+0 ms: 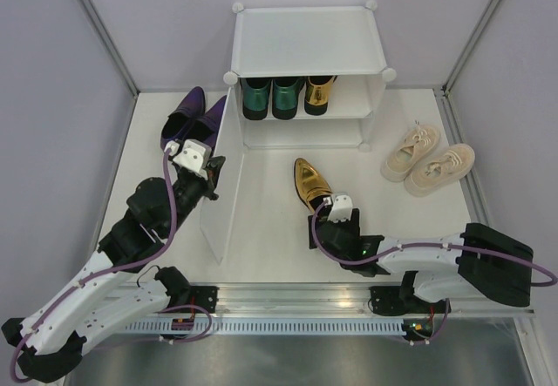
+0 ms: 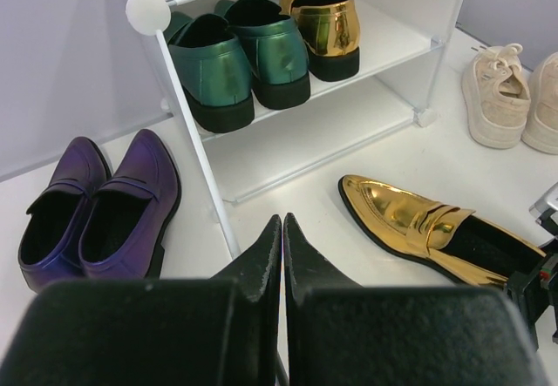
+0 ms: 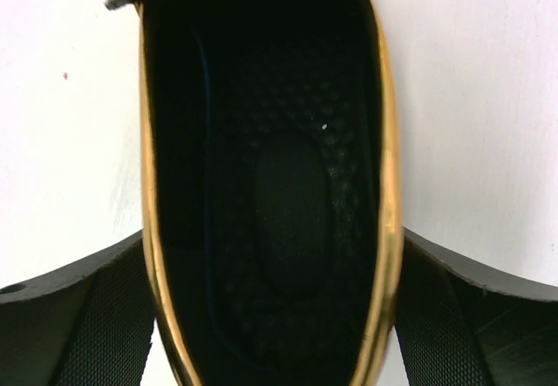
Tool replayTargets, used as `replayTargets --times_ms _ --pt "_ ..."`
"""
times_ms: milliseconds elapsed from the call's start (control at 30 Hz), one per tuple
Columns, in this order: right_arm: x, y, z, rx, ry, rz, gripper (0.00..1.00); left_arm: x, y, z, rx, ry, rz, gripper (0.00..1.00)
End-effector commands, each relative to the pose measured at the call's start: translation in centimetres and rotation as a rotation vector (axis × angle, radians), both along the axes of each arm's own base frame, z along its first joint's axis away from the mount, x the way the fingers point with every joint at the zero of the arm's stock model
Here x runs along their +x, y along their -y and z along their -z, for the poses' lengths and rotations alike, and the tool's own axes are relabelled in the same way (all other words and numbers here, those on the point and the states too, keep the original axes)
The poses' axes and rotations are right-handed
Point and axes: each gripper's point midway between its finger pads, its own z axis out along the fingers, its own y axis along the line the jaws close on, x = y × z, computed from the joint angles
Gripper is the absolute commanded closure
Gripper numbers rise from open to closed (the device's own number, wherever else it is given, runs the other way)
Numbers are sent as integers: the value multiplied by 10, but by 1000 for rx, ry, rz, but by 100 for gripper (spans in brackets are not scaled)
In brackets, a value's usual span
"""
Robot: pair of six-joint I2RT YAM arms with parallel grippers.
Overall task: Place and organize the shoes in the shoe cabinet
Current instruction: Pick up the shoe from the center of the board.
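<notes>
One gold loafer (image 1: pixel 309 181) lies on the floor in front of the shoe cabinet (image 1: pixel 305 42), toe pointing away. My right gripper (image 1: pixel 336 219) stands open at its heel, one finger on each side of the gold rim (image 3: pixel 388 186). The other gold loafer (image 2: pixel 324 24) and the green loafers (image 2: pixel 235 64) stand on the cabinet's upper shelf. My left gripper (image 2: pixel 282 220) is shut, its tips in the air above the swung-open door panel (image 1: pixel 222 186). The purple shoes (image 2: pixel 96 203) sit left of that door. The beige sneakers (image 1: pixel 429 161) lie on the right.
The cabinet's lower shelf (image 2: pixel 331 129) holds nothing. Grey walls close in the white floor on the left, back and right. The door panel stands between the purple shoes and the cabinet's opening.
</notes>
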Motion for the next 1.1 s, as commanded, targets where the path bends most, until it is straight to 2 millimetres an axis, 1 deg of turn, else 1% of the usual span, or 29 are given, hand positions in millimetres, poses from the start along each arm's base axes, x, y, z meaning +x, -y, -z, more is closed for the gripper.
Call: replayTargets --times_ms 0,133,233,267,300,367,400,467,500,567,600,667,700,767,800,833,867,933,967,1033,1067 --pt "2 -10 3 25 -6 -6 2 -3 -4 59 174 -135 4 98" --pt "0 -3 15 14 -24 19 2 -4 -2 59 172 -134 10 98" --pt "0 -1 16 19 -24 30 2 -4 -1 60 175 -137 14 98" --pt "0 -1 16 16 -22 29 4 -4 -1 60 174 -136 14 98" --pt "1 -2 14 22 -19 28 9 -4 -1 60 176 -137 16 98" --pt "1 -1 12 14 -15 28 16 -4 -2 60 175 -136 13 98" --pt "3 -2 9 13 -8 30 22 -5 -1 59 173 -135 16 98" --pt "4 0 6 -1 -2 33 30 -5 -1 59 173 -133 16 98" --pt "5 -2 2 2 4 33 37 -5 -1 59 173 -133 16 98" --pt "7 1 -1 -15 11 40 44 -5 -1 59 173 -133 16 98" --pt "9 -2 -8 -4 22 41 51 -5 -1 59 170 -133 16 98" --pt "11 -2 -16 -8 36 43 58 -5 -1 58 172 -130 16 98" --pt "12 2 -22 -22 44 47 67 -6 -1 59 173 -131 19 98" --pt "14 3 -33 -30 66 45 78 -6 -1 59 173 -131 19 98" --pt "17 3 -47 -10 90 52 86 -6 -1 59 173 -131 18 98" --pt "17 5 -52 -16 97 52 91 -6 -1 58 172 -130 19 98" --pt "19 7 -62 -5 113 49 99 -6 -1 58 172 -130 19 98" --pt "21 9 -75 3 128 50 99 -6 -1 59 174 -131 21 98" --pt "23 12 -87 27 143 54 99 -7 0 58 172 -129 22 98" --pt "24 16 -96 41 146 56 99 -6 -1 58 172 -127 19 98" --pt "25 20 -105 60 159 60 99 -7 -1 58 173 -127 18 98"
